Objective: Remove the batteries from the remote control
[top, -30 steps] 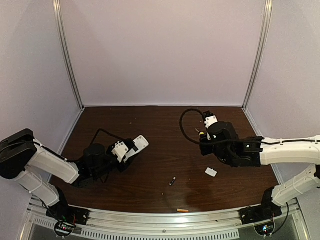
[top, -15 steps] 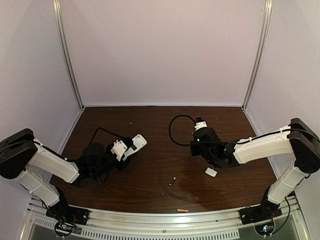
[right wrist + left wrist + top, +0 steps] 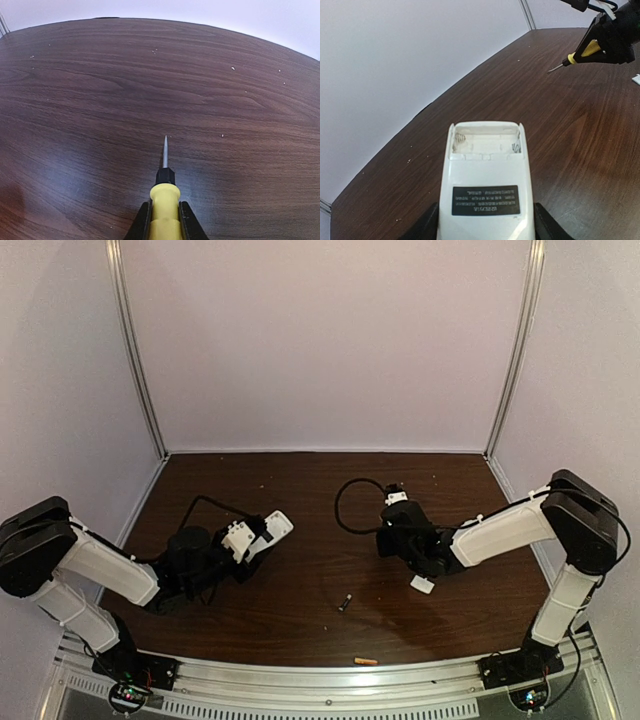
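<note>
You have the remote control [image 3: 485, 170] in the left gripper [image 3: 485, 227], with its plain white back turned up to the wrist camera; the two dark fingers [image 3: 425, 229] press on its long sides, so this gripper is clamped on it. At the far end the cover is off and the battery compartment [image 3: 485, 142] lies open; inside it you see white plastic and small metal contacts in both corners; below it sits a dark label [image 3: 485, 200] with white print, too small to read. In the top view the remote control is over the left half of the worktop [image 3: 300, 475], its free end pointing to the back right; whether it touches the wood, I cannot tell.

The batteries lie out on the worktop toward the front; the dark battery [image 3: 344, 602] is about in the middle, and the orange-copper battery [image 3: 366, 661] is nearer to the front rail [image 3: 330, 680]; they are apart from each other and from both arms.

The right gripper [image 3: 165, 222] is closed on the yellow handle of a screwdriver [image 3: 164, 197]; the thin metal tip hangs over bare wood, pointing toward the left arm, well apart from the remote control. A small white plastic chip [image 3: 422, 584] lies just beside the right arm, on its near side; a black cable [image 3: 345, 508] makes a loop behind the right wrist.
</note>
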Robot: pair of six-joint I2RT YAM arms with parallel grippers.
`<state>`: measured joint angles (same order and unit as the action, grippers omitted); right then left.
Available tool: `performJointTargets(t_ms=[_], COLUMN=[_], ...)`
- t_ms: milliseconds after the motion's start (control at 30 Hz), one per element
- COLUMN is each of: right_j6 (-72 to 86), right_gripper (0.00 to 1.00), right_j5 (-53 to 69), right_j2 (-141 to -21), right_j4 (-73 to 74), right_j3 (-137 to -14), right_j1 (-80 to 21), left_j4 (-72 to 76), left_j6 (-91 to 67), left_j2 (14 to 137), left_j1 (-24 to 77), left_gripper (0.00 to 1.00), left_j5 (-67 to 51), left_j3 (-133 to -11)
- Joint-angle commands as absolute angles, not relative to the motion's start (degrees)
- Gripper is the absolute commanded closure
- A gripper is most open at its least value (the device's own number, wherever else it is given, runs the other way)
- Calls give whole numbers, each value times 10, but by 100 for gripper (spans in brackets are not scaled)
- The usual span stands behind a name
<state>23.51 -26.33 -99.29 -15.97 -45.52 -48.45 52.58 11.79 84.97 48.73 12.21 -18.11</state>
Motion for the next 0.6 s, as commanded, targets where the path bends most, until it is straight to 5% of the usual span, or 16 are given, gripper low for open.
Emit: performJointTargets(t_ms=[0, 567], right_j6=[252, 275], right_gripper=[85, 78], right_j5=[-242, -200], right_j2=[-999, -1009], right_j4=[-173, -167], right_j3=[-463, -450], right_j1=[-476, -476], left_j4=[546, 546], left_j6=[110, 109], left_j2=[849, 854], left_j1=[483, 483], left_gripper=[100, 100], left_j5=[122, 126], left_j3=[-191, -193])
